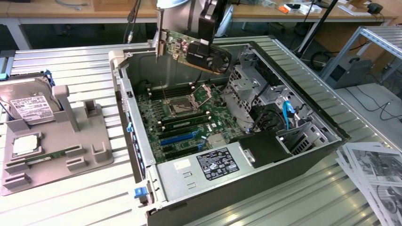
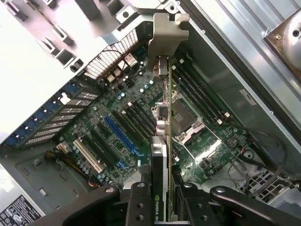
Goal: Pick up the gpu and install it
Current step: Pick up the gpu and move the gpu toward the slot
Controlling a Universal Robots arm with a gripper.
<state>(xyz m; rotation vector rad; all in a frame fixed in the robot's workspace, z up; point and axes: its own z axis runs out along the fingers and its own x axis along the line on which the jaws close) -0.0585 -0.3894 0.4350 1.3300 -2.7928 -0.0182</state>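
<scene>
Black-and-green gpu (image 1: 191,49): picked up; hangs upper centre of the exterior view, above the open case (image 1: 314,117) and clear of the motherboard (image 1: 182,117).
Gripper (image 2: 162,186): clamped on the card's edge, with the silver bracket (image 2: 167,33) at the far end.
Left to do: by my reading the card is not yet seated; the blue slot (image 2: 120,134) is bare.
Surface: ribbed metal table (image 1: 75,61); the grey fixture (image 1: 69,141) at frame left carries a hard drive (image 1: 28,106).
Room: wooden benches (image 1: 63,9) along the top edge; printed sheets (image 1: 373,174) lower right.
</scene>
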